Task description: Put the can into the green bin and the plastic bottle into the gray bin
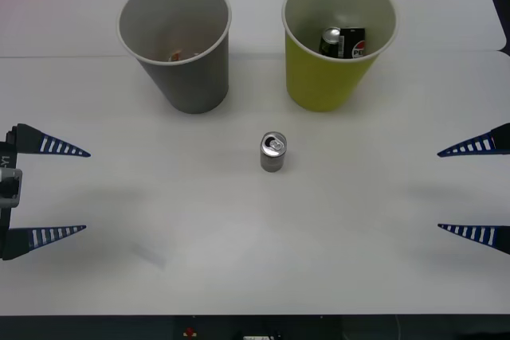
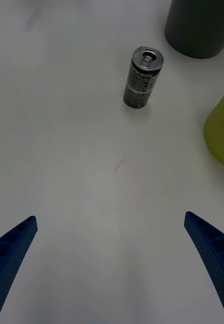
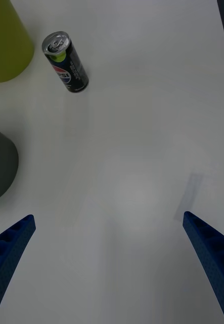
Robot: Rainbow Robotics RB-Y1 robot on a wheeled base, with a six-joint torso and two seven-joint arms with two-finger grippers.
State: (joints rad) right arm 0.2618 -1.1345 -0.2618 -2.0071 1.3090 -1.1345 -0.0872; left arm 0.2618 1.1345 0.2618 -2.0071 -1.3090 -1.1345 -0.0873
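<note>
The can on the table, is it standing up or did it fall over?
Standing up. The can rests on its base on the table, pull-tab top facing upward, in front of the green bin, not yet inside it.

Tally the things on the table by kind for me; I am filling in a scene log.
Cup-shaped bins: 2, the gray bin and the green bin.
Cans: 3, the can standing upright on the white table, and two cans inside the green bin.
End effectors: 2, left and right, both open, at the table's sides.
Total: 7.
</note>
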